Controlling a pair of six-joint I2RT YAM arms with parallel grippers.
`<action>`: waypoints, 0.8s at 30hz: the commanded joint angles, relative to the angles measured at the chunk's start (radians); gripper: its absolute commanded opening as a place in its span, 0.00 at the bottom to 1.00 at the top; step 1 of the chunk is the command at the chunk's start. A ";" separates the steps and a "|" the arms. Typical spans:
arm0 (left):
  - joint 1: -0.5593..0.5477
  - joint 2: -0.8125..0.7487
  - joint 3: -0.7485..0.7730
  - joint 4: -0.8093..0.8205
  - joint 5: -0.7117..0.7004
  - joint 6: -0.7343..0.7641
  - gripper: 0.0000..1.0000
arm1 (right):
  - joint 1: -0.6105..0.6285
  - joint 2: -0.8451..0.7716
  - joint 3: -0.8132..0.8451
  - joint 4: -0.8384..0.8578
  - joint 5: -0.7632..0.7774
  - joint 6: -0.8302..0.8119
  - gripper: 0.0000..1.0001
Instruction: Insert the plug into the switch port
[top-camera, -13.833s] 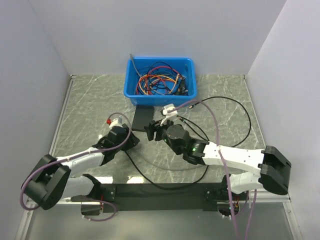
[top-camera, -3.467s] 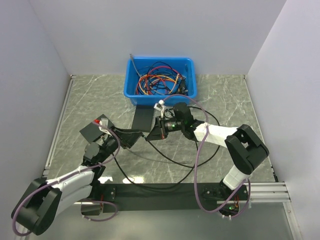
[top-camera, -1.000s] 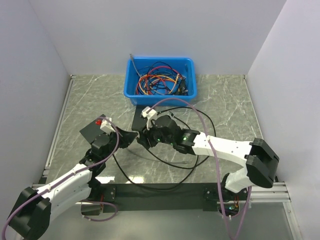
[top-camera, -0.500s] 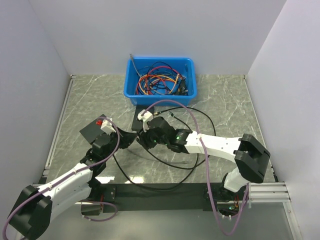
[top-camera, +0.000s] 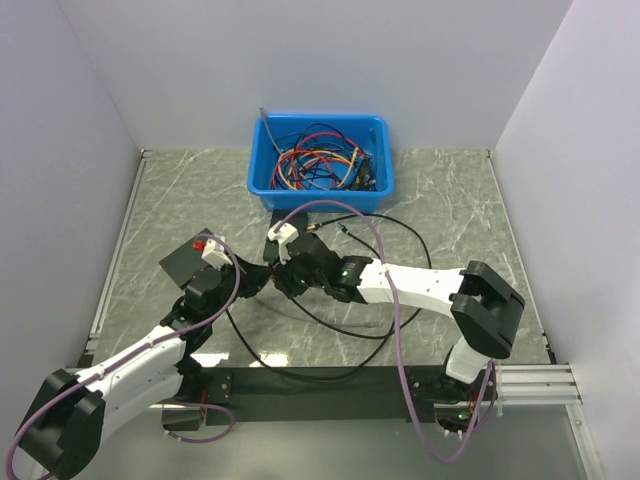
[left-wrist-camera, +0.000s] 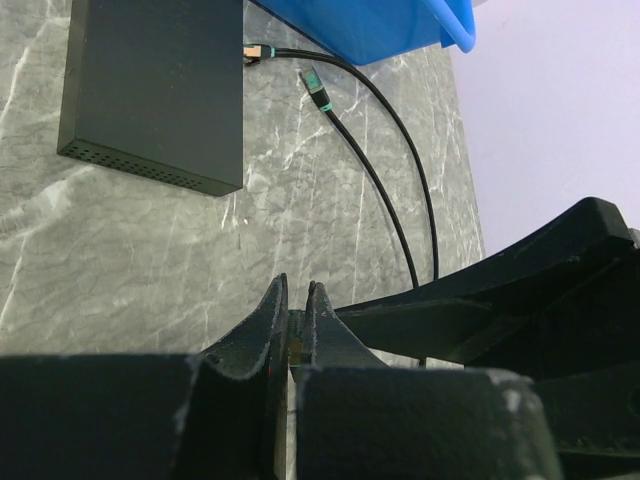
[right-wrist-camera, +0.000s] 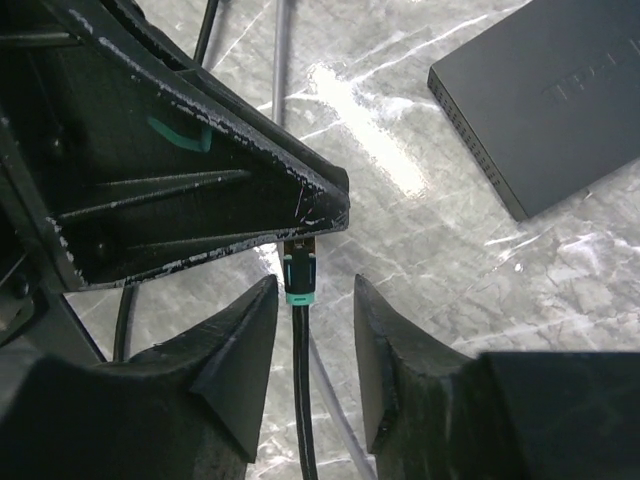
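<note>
Right gripper (right-wrist-camera: 312, 288): jaws half-spread, one finger on each side of the plug (right-wrist-camera: 300, 272), with a visible gap on both sides, so no grip yet. Over the last second they have been narrowing from a wider spread while the right gripper shifted only a little, already close to the left one.

Left gripper (left-wrist-camera: 297, 305): pinched tight, unchanged through that second. It holds the plug by its nose. The teal-banded boot and the black cable (right-wrist-camera: 303, 400) hang out below its tips, right between the right fingers.

My read is a handover or regrasp in progress, with right about to take the plug from left. The plug is in the air at mid-table, not in any port.

The switch (right-wrist-camera: 550, 100) lies flat on the table, near the two claws but apart from them, on the side toward the blue bin (top-camera: 320, 197). In the left wrist view one other cable end sits against its right edge and a loose teal-tipped one lies beside it.

Pose in the top view: the right arm is folded at the elbow on the right, with its forearm low and reaching left. The left arm stretches forward and right from its base, its wrist meeting the right one tip to tip.
</note>
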 joint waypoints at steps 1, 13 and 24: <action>-0.004 -0.012 0.039 0.020 -0.004 0.023 0.01 | 0.006 0.009 0.057 0.015 0.001 -0.001 0.42; -0.002 -0.020 0.026 0.028 -0.004 0.017 0.01 | 0.007 0.028 0.063 0.015 0.001 0.000 0.31; -0.002 -0.029 0.022 0.028 -0.006 0.015 0.01 | 0.007 0.046 0.074 0.012 0.001 0.008 0.31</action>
